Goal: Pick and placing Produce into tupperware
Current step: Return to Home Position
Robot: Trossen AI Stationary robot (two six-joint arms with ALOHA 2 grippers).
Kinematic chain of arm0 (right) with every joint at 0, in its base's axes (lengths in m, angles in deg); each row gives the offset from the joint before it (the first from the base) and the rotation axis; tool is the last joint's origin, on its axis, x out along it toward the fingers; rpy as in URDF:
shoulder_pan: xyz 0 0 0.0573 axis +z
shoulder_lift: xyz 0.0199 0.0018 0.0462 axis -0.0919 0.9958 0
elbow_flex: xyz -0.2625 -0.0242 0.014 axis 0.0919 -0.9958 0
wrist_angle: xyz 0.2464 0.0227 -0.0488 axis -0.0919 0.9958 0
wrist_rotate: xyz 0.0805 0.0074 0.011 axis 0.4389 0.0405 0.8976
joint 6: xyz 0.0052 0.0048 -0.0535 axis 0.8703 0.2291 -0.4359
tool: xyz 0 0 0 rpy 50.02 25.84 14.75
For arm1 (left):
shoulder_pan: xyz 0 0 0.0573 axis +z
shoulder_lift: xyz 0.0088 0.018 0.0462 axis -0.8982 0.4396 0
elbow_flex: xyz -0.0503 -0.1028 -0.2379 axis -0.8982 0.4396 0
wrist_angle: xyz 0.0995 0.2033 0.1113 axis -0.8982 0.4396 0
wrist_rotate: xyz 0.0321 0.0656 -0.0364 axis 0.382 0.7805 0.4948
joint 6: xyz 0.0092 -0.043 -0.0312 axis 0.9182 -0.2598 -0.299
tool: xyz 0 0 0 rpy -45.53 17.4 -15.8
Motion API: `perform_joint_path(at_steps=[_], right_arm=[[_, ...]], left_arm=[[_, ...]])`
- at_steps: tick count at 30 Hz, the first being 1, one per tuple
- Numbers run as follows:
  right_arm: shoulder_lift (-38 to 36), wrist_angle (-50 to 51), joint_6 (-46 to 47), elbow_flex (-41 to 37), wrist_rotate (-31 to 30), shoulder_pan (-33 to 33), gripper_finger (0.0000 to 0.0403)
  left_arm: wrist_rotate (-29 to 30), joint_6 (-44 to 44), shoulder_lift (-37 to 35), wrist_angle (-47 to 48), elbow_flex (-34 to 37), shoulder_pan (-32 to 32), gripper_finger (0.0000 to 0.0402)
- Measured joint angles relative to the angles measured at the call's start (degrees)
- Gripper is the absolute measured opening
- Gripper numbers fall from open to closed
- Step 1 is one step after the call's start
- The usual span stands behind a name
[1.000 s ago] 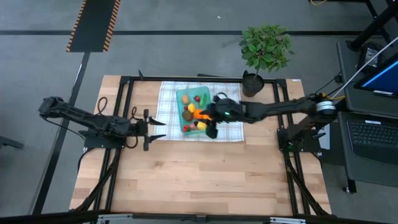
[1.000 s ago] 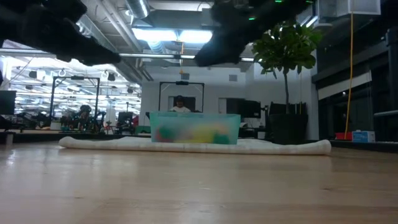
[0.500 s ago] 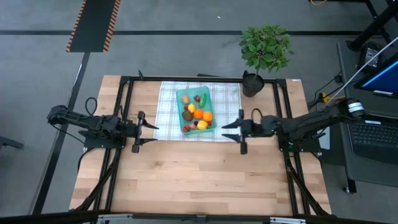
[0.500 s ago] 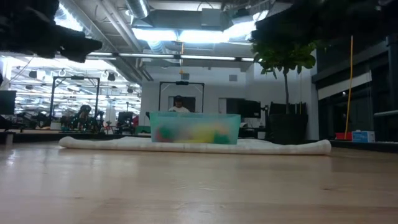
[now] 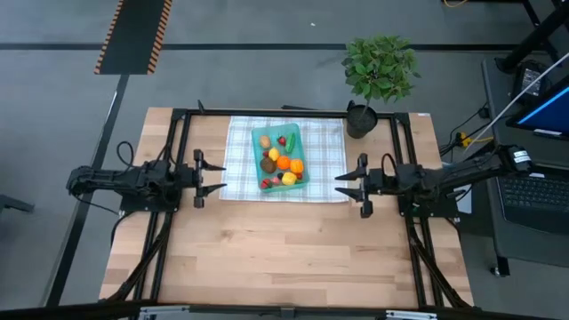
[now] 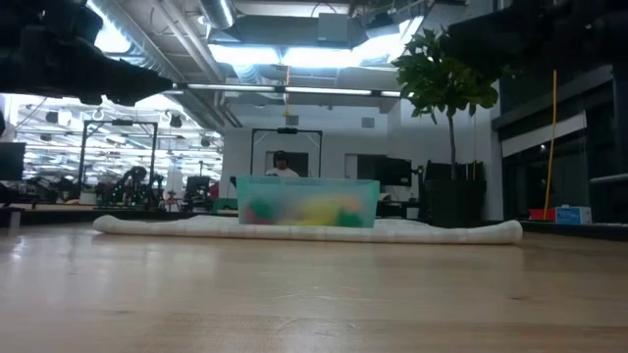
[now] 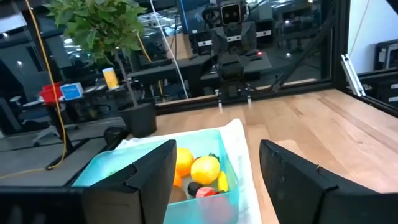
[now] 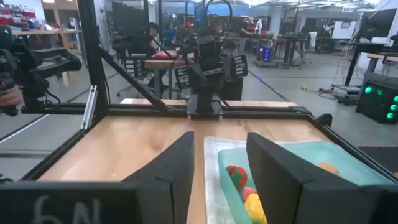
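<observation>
All the produce (image 5: 283, 163) I can see is inside the tupperware (image 5: 255, 147). An orange (image 5: 296, 165), a lemon (image 5: 289, 179), a kiwi (image 5: 268, 165) and red berries (image 5: 282, 140) are piled mid-tub to its near end, with a green cucumber and a strawberry at the far end. The tub sits upright on the white-green checked cloth (image 5: 236, 151) at the back-centre of the table (image 5: 284, 258).

Left gripper (image 5: 222, 177) is just off the cloth's left edge, pointing at the tub. Its fingers are spread with nothing between them, and it's apart from tub and cloth. Right gripper (image 5: 340, 186) mirrors it at the cloth's right edge, close to the hem, also spread and empty. Both wrist views confirm this: there's a clear gap between the fingers, with the tub beyond them and the opposite arm facing across.

The potted plant (image 5: 378, 71) at the back-right corner is well apart from both arms.

Judgement: picking looks done and this is the park/home step, not a grasp.

The next move should just fold each arm towards its own side. No gripping is needed. Keep the fingers above cloth height, especially on the right, where the hem is nearest. Stay off the black frame rails (image 5: 178, 142) and leave the tub where it is.

Main risk is snagging the cloth and dragging the tub with it.
</observation>
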Motion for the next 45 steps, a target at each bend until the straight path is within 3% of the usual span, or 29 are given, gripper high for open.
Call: perform_joint_path(at_steps=[7, 20, 34, 45], right_arm=[[-4.3, -2.5, 0.4, -5.3, 0.0, 0.0, 0.0149], [-7.5, -7.4, -1.5, -13.2, 0.0, -1.7, 0.0149], [-7.7, 1.0, -0.1, -13.2, 0.1, -3.1, 0.0149], [-7.8, 1.1, 0.2, -13.2, 0.1, -3.1, 0.0149]], left_arm=[[-5.6, -0.3, 0.0, 2.0, 0.0, 5.5, 0.0220], [-5.6, -2.9, 0.0, 2.1, 0.0, 8.0, 0.0220], [-5.3, -2.9, 0.0, 2.1, 0.0, 8.0, 0.0220], [-5.3, -2.8, 0.0, 2.1, 0.0, 8.0, 0.0220]])
